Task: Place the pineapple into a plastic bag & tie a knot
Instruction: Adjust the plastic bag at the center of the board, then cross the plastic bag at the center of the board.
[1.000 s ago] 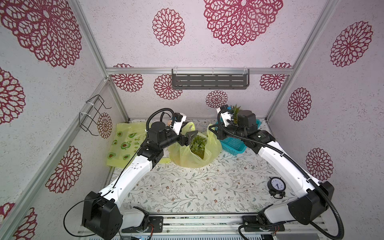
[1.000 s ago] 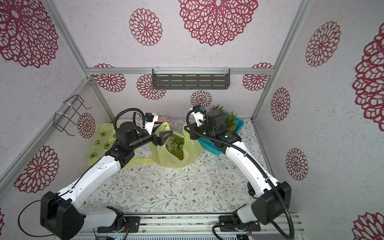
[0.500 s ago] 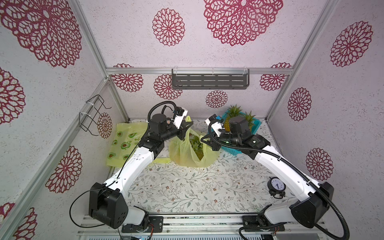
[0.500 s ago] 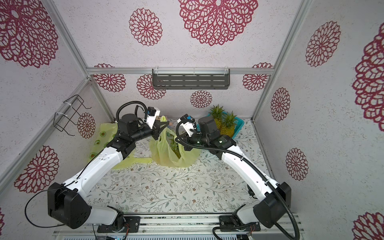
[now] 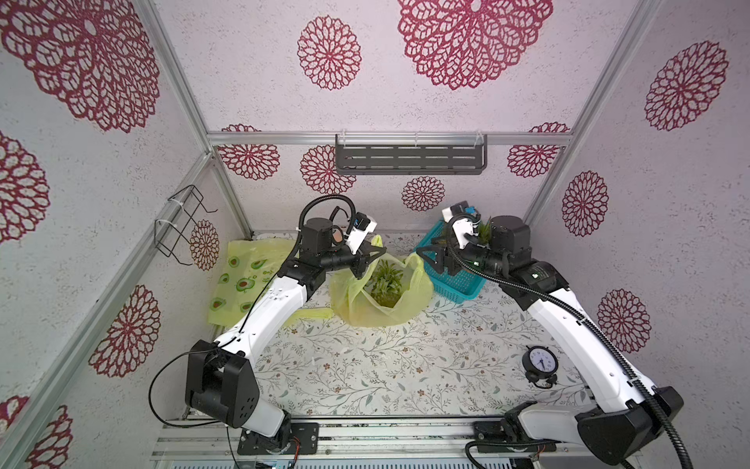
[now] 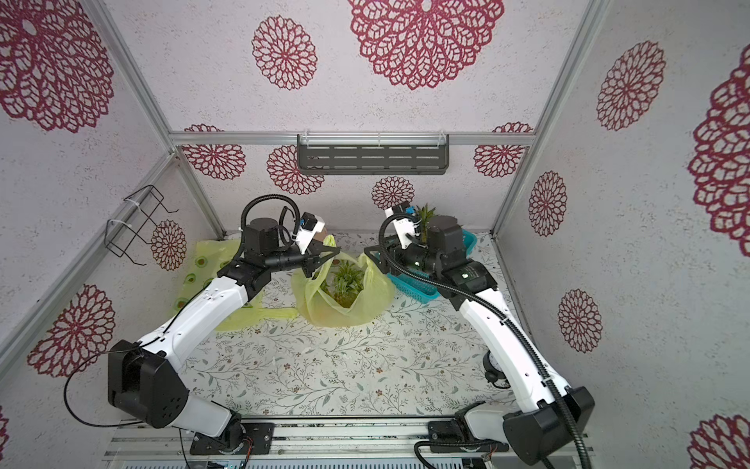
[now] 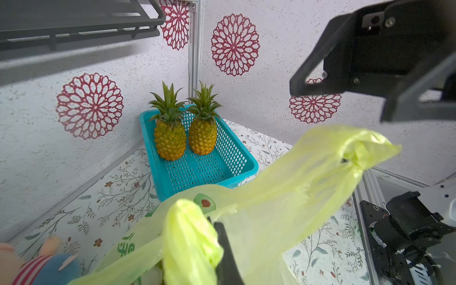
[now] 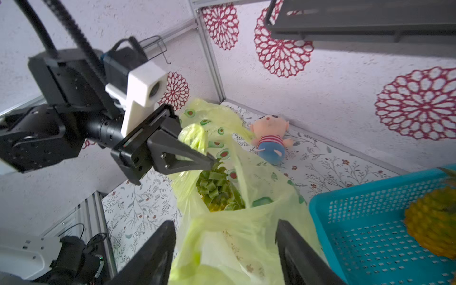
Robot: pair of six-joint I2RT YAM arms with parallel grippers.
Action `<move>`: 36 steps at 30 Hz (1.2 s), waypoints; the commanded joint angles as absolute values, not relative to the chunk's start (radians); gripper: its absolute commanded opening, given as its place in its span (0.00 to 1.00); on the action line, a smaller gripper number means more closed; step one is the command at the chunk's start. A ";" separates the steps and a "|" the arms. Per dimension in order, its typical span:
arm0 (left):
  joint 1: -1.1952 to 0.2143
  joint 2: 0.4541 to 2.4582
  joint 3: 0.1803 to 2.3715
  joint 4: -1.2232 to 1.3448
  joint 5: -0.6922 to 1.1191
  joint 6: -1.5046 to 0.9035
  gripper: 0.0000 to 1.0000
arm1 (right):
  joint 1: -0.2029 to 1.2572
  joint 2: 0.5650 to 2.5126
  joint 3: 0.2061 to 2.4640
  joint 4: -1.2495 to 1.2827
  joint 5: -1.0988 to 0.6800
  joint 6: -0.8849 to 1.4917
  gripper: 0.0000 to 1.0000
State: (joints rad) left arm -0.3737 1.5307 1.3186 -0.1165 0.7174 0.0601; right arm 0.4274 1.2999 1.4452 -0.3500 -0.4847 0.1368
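Floral tabletop [image 5: 365,365], left end effector [image 8: 209,161] clamped on plastic bag handle [image 7: 190,234], right end effector [image 8: 224,223] parted, empty.

Left claw [image 8: 211,160] newly on bag [image 8: 259,197], right claw [image 8: 223,223] loose

Bag [image 5: 365,312]: thin translucent plastic, glossy, crinkled. Basket [image 7: 197,170]: perforated matt plastic.
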 commanded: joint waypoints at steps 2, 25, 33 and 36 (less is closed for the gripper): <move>-0.380 1.552 1.354 -0.127 0.736 0.087 0.00 | 0.416 1.385 1.557 -0.373 -0.519 0.153 0.68; -0.388 1.588 1.404 -0.157 0.760 0.111 0.00 | 0.499 1.829 1.961 -0.427 -0.851 0.172 0.56; -0.386 1.566 1.399 -0.184 0.734 0.111 0.01 | 0.503 1.824 1.961 -0.414 -0.843 0.174 0.05; -0.386 1.509 1.360 -0.229 0.654 0.102 0.30 | 0.496 1.785 1.915 -0.375 -0.775 0.182 0.00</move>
State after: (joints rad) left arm -0.3817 1.5650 1.3739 -0.1795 0.7113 0.0856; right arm 0.5079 1.8458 1.9285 -0.4232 -0.8227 0.1791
